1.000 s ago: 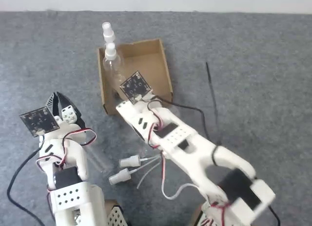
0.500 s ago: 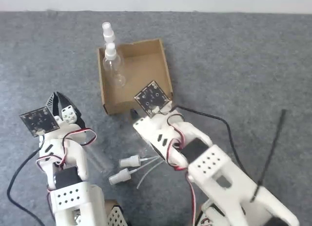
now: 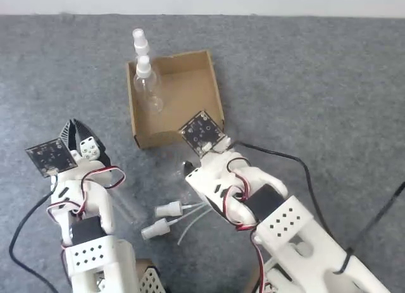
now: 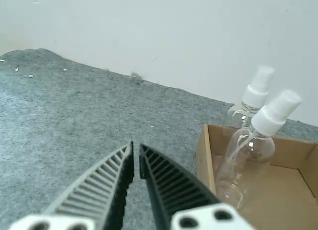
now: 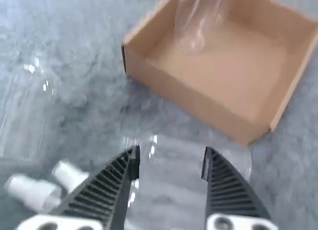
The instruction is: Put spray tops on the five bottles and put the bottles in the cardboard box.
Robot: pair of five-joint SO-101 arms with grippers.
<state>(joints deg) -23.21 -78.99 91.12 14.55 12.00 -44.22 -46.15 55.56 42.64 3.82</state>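
Note:
The cardboard box (image 3: 190, 84) stands at the back centre of the carpet. One capped clear bottle (image 3: 147, 84) is upright in its left corner, and a second capped bottle (image 3: 138, 41) stands just behind it in the box. My right gripper (image 5: 170, 158) is open just in front of the box (image 5: 198, 106), its jaws on either side of a clear uncapped bottle (image 5: 194, 163) lying on the carpet. Two loose spray tops (image 3: 163, 219) lie beside it. My left gripper (image 4: 135, 151) is shut on nothing, raised at the left and facing both capped bottles (image 4: 256, 135).
Another clear bottle (image 5: 22, 108) lies on the carpet left of the spray tops (image 5: 44, 183). A black cable (image 3: 285, 160) trails to the right of my right arm. Open grey carpet lies to the right of the box.
My right arm has drawn back from over the box to the carpet just in front of it. The left arm has not moved.

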